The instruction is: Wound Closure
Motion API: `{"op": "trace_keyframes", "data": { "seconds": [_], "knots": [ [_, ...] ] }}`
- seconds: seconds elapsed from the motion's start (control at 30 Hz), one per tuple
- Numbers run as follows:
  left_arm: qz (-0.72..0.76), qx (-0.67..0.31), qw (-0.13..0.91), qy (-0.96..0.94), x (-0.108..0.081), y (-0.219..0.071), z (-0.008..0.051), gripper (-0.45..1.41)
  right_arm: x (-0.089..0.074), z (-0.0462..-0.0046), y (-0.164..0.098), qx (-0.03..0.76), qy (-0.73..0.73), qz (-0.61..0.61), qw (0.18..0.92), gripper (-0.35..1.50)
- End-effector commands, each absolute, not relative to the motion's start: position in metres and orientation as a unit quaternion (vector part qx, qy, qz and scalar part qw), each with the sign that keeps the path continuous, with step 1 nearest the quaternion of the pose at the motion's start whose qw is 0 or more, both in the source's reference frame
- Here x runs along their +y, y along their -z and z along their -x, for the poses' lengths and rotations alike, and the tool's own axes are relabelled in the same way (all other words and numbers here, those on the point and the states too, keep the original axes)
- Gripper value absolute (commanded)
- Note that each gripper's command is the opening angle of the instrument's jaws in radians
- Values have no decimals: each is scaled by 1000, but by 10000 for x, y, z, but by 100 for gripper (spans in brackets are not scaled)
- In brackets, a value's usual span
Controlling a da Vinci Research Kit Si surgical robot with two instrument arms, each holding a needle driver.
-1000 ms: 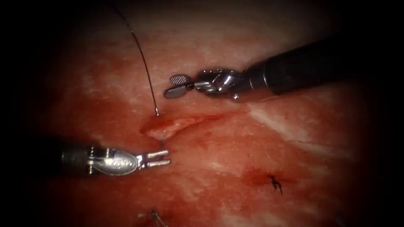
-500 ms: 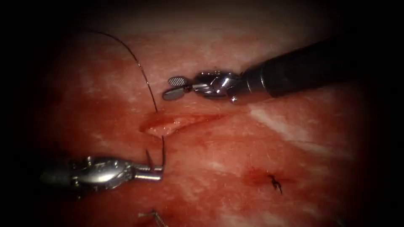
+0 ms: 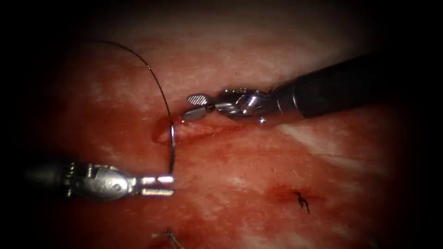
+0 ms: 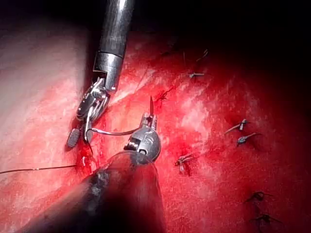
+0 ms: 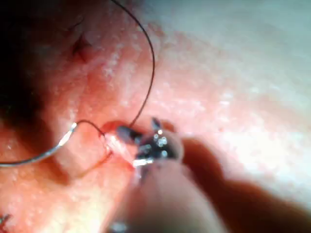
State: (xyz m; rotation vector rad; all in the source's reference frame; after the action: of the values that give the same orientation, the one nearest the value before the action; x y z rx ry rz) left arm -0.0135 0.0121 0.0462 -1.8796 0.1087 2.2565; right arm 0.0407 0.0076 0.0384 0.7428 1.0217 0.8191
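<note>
We see the left tool (image 3: 167, 185) pinching the thin curved steel needle (image 3: 172, 147) near its tip, the body arching up to the cut (image 3: 194, 131). The right tool (image 3: 194, 106) holds nothing, its ridged jaws spread just above the cut, seemingly touching the glistening tissue (image 3: 258, 175). Dark thread (image 3: 147, 69) curves away from the needle's tail.

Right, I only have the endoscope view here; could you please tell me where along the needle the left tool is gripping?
Observer: The left wrist view shows the left tool gripping the needle just behind its tip, which pokes past the shut jaws.
Operator: Thank you. Is its back end clear of the tissue?
Observer: Yes; the right wrist view shows it bare, thread dipping from it into the cut beside the right tool, open and empty.
Operator: Any stitches nearby?
Observer: Several knotted stitches with cut ends lie beyond the left tool.
</note>
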Motion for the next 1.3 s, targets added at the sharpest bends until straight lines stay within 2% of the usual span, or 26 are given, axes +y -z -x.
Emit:
{"op": "trace_keyframes", "data": {
  "seconds": [0.03, 0.17, 0.37, 0.43, 0.6, 0.7, 0.9, 1.1, 1.23, 1.3],
  "knots": [
    [630, 44, 99, -769, 120, -467, 138, -45, 71, -409, -384, 466, -367, -337, 731, 79],
    [622, 60, 95, -775, 135, -465, 130, -45, 77, -403, -375, 475, -347, -327, 740, 76],
    [618, 75, 95, -777, 166, -460, 117, -45, 78, -397, -375, 477, -342, -325, 742, 61],
    [617, 74, 97, -778, 176, -458, 114, -45, 78, -395, -374, 477, -341, -326, 742, 49],
    [620, 86, 105, -773, 201, -460, 102, -45, 81, -387, -371, 482, -341, -325, 739, 35],
    [616, 97, 103, -775, 203, -465, 100, -45, 85, -381, -361, 473, -402, -352, 700, 29],
    [610, 113, 94, -779, 191, -482, 109, -45, 86, -378, -346, 467, -430, -373, 676, 32],
    [601, 129, 90, -783, 168, -503, 130, -45, 80, -376, -325, 455, -483, -427, 614, 34],
    [599, 133, 81, -786, 156, -510, 143, -45, 71, -382, -318, 448, -497, -456, 587, 42],
    [595, 135, 76, -788, 151, -513, 150, -45, 68, -384, -316, 447, -503, -462, 577, 52]
  ]
}}
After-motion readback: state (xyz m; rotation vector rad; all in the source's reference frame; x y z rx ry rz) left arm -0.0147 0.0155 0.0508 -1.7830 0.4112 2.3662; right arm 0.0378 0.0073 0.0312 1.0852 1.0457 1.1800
